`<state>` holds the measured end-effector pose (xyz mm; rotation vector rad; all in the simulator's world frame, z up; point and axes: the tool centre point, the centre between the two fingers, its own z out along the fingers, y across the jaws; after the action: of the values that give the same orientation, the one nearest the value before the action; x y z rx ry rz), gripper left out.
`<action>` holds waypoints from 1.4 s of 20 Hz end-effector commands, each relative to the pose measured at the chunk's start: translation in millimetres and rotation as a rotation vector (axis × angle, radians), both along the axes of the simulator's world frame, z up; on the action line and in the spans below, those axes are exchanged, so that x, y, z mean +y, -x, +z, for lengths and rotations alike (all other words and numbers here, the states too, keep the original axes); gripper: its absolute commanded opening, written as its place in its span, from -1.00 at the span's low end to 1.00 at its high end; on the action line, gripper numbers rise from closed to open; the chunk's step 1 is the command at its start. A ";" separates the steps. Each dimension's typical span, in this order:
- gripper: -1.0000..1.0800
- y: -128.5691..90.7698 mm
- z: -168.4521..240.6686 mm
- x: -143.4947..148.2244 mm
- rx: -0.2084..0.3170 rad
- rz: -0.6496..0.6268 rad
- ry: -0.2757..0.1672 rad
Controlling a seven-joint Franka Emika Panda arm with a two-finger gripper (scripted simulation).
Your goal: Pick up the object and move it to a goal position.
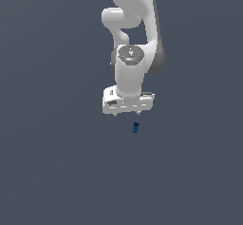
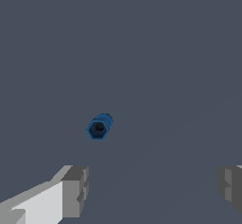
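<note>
Simulated scene, plain dark grey-blue floor (image 1: 47,172). White arm (image 1: 135,24) hanging down from 12 o'clock in the exterior view, gripper (image 1: 127,113) spread wide and holding nothing, pads (image 2: 75,190) well apart in the wrist view. Tiny dark-blue object (image 1: 135,127) standing just beyond the gripper at about 5 o'clock, untouched. Seen end-on from the wrist: hexagonal dark top, blue body (image 2: 99,126). Probably light, rigid, and easily toppled or knocked aside. Best hold judged across the flat sides of the body, low, with the jaws centred first. No edges, walls or other items visible; open room all round. No goal marker visible.
</note>
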<state>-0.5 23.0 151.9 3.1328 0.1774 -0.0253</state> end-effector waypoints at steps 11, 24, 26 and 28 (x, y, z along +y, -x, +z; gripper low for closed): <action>0.92 -5.3 -52.1 43.8 -0.013 0.218 -0.005; 0.92 -4.4 -76.9 49.4 -0.014 0.244 -0.006; 0.92 -4.1 -88.6 49.5 -0.014 0.245 -0.007; 0.92 -3.9 -98.2 49.7 -0.015 0.246 -0.007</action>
<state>3.7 72.5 61.4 3.0913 0.5601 -0.0012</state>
